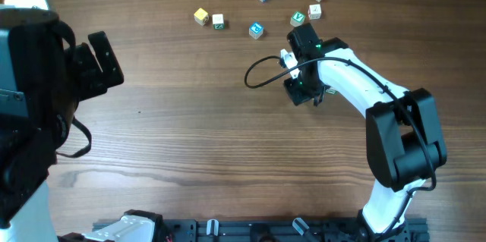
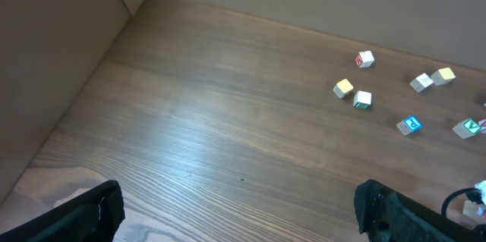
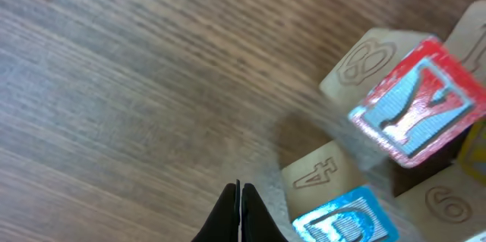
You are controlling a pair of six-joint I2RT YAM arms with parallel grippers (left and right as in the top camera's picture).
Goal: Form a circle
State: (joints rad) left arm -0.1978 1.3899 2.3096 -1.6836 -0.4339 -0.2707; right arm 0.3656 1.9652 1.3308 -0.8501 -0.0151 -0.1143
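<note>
Left gripper (image 2: 239, 195) is spread wide, one dark finger (image 2: 91, 213) down at seven o'clock and the other at five, with the wood-grain table (image 2: 213, 128) running between them. Up at two o'clock the cubes lie scattered: the red-print cube (image 2: 365, 59) highest, the yellow cube (image 2: 344, 87) just beside the green-print cube (image 2: 362, 99), and the pale cube (image 2: 421, 83) next to the second yellow cube (image 2: 444, 76). Towards three o'clock sit the blue-print cube (image 2: 410, 124) and the green-topped cube (image 2: 468, 127). A black cable (image 2: 456, 195) loops in at four.
</note>
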